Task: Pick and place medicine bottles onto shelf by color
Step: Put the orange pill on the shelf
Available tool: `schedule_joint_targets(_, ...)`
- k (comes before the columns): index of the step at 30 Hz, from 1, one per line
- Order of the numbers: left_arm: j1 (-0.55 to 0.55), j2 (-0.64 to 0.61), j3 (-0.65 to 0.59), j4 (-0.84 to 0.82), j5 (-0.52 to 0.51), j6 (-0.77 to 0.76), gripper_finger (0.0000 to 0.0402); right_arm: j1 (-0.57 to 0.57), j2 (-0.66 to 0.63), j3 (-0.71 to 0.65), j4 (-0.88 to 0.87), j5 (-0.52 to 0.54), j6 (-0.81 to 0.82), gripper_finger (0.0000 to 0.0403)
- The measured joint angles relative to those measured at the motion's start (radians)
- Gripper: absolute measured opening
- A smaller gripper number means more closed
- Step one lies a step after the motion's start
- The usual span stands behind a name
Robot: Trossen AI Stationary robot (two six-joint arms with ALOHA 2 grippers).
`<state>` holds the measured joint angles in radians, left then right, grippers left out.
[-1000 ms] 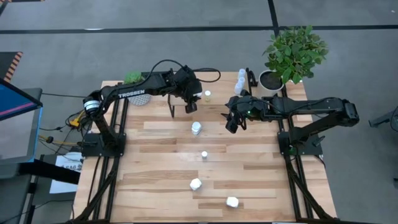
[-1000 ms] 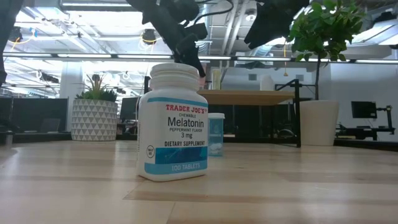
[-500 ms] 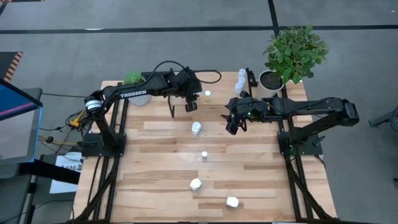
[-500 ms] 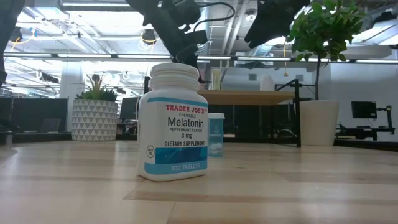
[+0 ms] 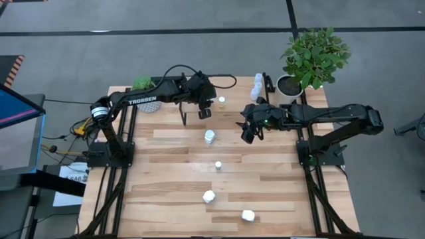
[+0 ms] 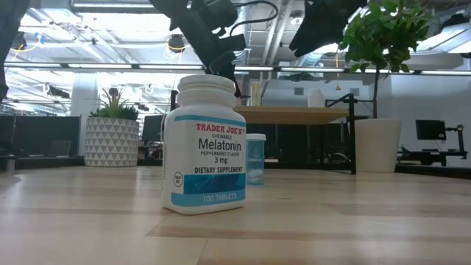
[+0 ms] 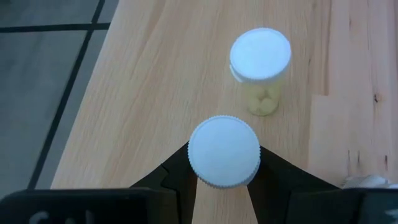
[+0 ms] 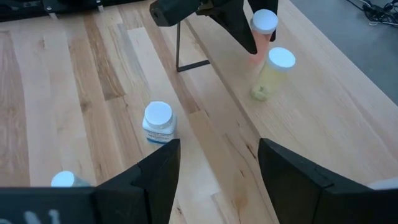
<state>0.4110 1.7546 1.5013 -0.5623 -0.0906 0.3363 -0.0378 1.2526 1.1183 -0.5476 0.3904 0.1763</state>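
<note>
Left gripper [image 7: 224, 171] over shelf [image 7: 174, 68], clamped on white-capped bottle [image 7: 224, 151]; yellow bottle [image 7: 261, 65] upright on shelf just beyond. Right gripper [image 8: 214, 168] spread wide, empty, above table, white bottle [image 8: 157, 122] ahead.

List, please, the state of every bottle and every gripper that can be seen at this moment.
Left gripper: shut on a small white-capped bottle, held above the light-wood shelf.
Right gripper: open, empty, above the wooden table.
Yellow bottle with white cap: upright on the shelf, capped.
White Melatonin bottle: upright on the table, capped.
Pale-blue bottle: upright on the table.
</note>
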Motion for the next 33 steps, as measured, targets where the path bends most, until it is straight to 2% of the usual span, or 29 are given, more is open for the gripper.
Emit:
schedule_joint_targets(15,0.000,0.000,0.000,0.002,0.000,0.000,0.0107,0.000,0.000,0.000,0.000,0.000,0.000,0.0239)
schedule_joint_targets(22,0.000,0.000,0.000,0.002,0.002,-0.046,0.0107,0.000,0.000,0.000,0.000,0.000,-0.001,0.0239)
schedule_joint_targets(33,0.000,0.000,0.000,0.004,0.079,-0.043,0.0107,0.000,0.000,0.000,0.000,0.000,-0.001,0.0239)
